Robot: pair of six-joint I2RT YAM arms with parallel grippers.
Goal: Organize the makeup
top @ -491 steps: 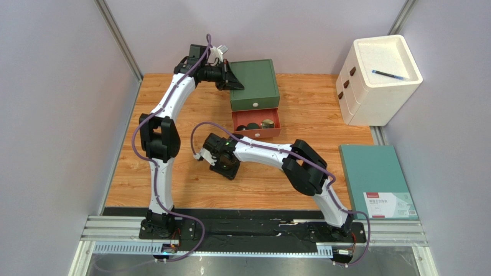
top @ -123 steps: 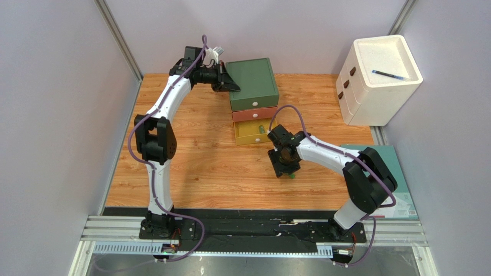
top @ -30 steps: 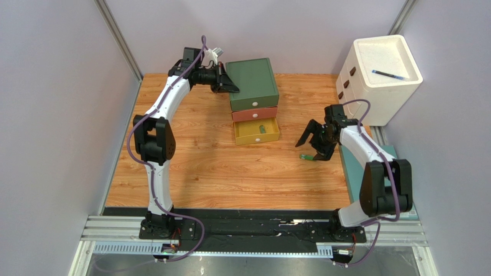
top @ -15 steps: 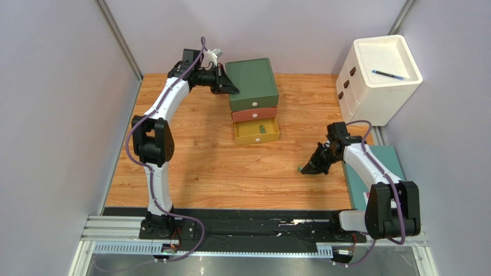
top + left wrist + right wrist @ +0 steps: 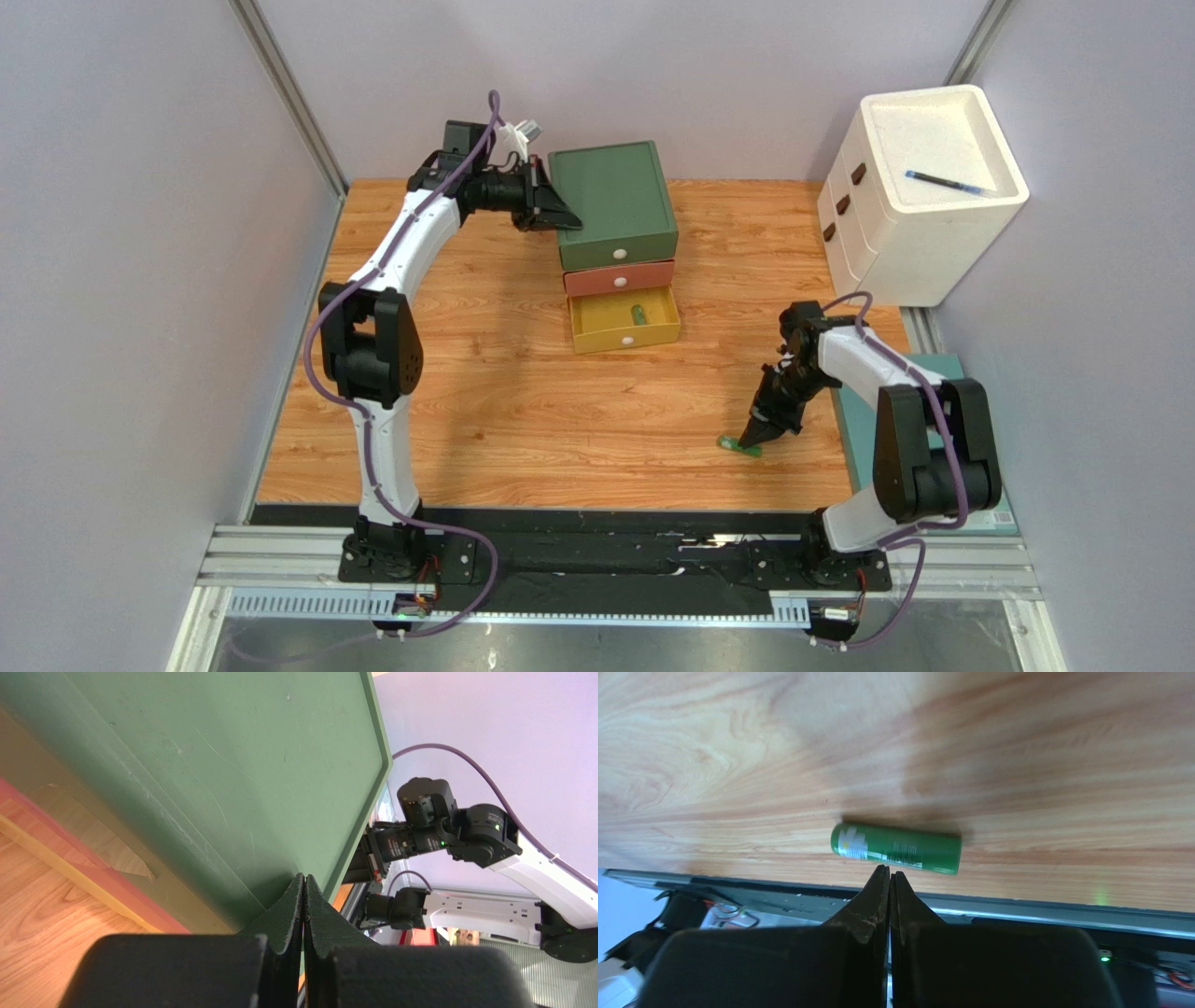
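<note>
One green tube [image 5: 739, 445] [image 5: 897, 848] of the makeup lies on its side on the wood near the table's front edge. My right gripper [image 5: 758, 424] [image 5: 889, 872] is shut and empty, its tips just beside the tube. A second green tube [image 5: 638, 311] lies in the open yellow drawer [image 5: 617, 338] of the drawer box [image 5: 617, 196] [image 5: 210, 777]. My left gripper [image 5: 567, 213] [image 5: 303, 878] is shut on nothing, its tips against the box's left upper edge. The other makeup is out of view.
The red drawer [image 5: 620, 277] above the yellow one is pushed in. A white drawer cabinet [image 5: 926, 210] with a blue pen [image 5: 950, 181] on top stands at the back right. A green folder [image 5: 856, 445] lies at the right edge under my right arm.
My right gripper has gone from open to shut and swung toward the table's right edge. The green tube has shifted nearer that edge with it. The left arm has not moved.
</note>
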